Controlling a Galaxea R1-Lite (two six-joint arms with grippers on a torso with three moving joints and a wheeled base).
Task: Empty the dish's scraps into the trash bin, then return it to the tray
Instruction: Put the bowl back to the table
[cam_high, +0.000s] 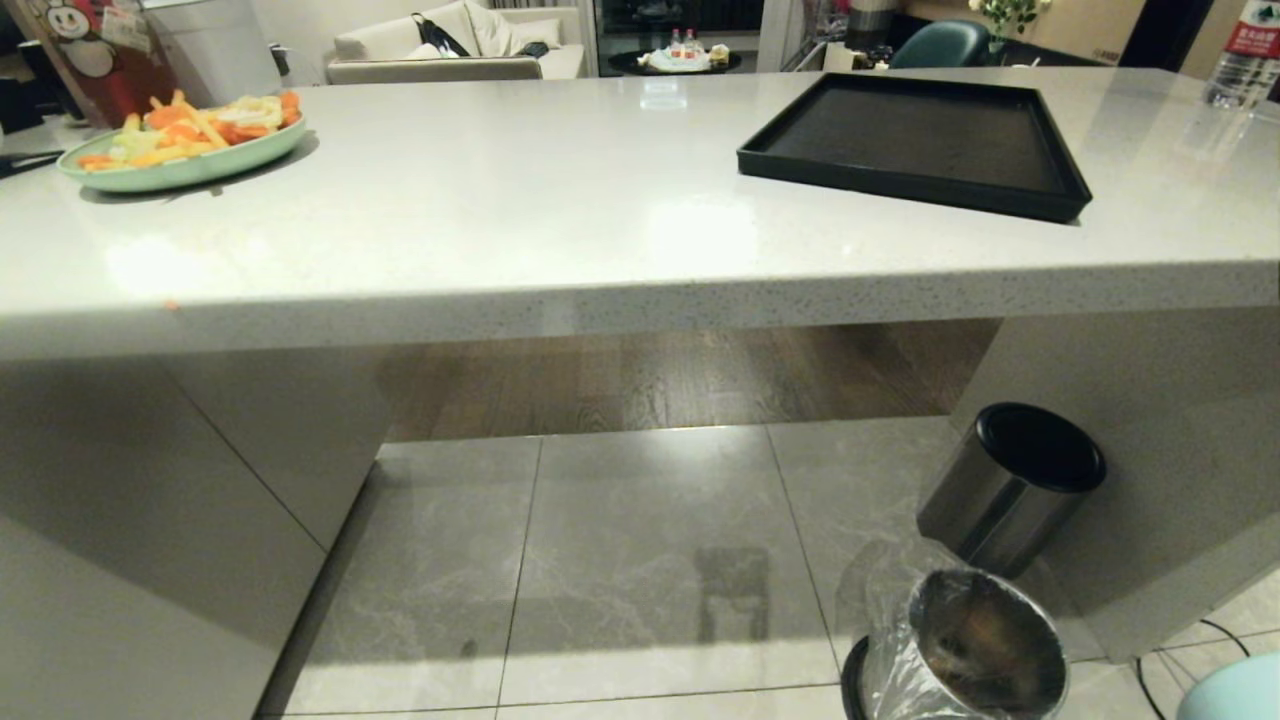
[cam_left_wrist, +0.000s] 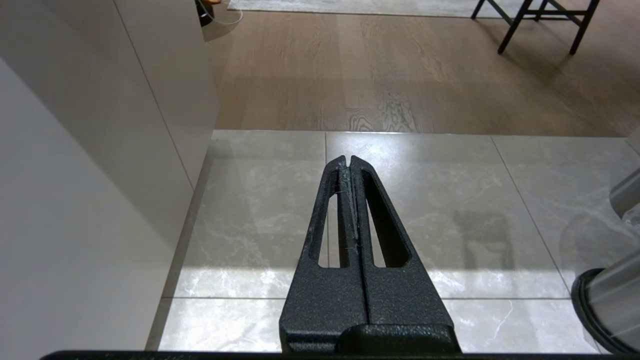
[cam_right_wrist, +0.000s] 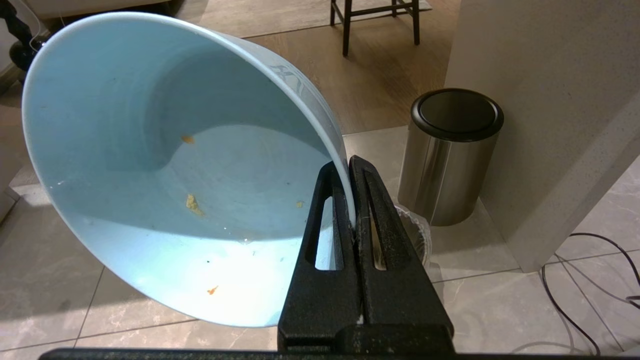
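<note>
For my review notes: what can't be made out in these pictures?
- Bin contents: the head view shows only a brownish blur inside; the right wrist view has the bowl and right gripper in front.
- Bowl in the head view: only a sliver at the corner edge.
- Both arms: outside the head view.
- Bottle label: too small.

Only the two grippers show. The left gripper (cam_left_wrist: 349, 159) is matte black with a rough, grainy, powder-coated look: two long tapering fingers (cam_left_wrist: 330, 200), each pierced by a slim elongated slot, widening toward a broad block at the base. A few pale scuffs and thin fibres cling along its inner edges. The right gripper (cam_right_wrist: 348, 162) has the same black textured make, the same slotted wedge-shaped fingers (cam_right_wrist: 372, 210) and base block, with whitish specks near the inner seam.
</note>
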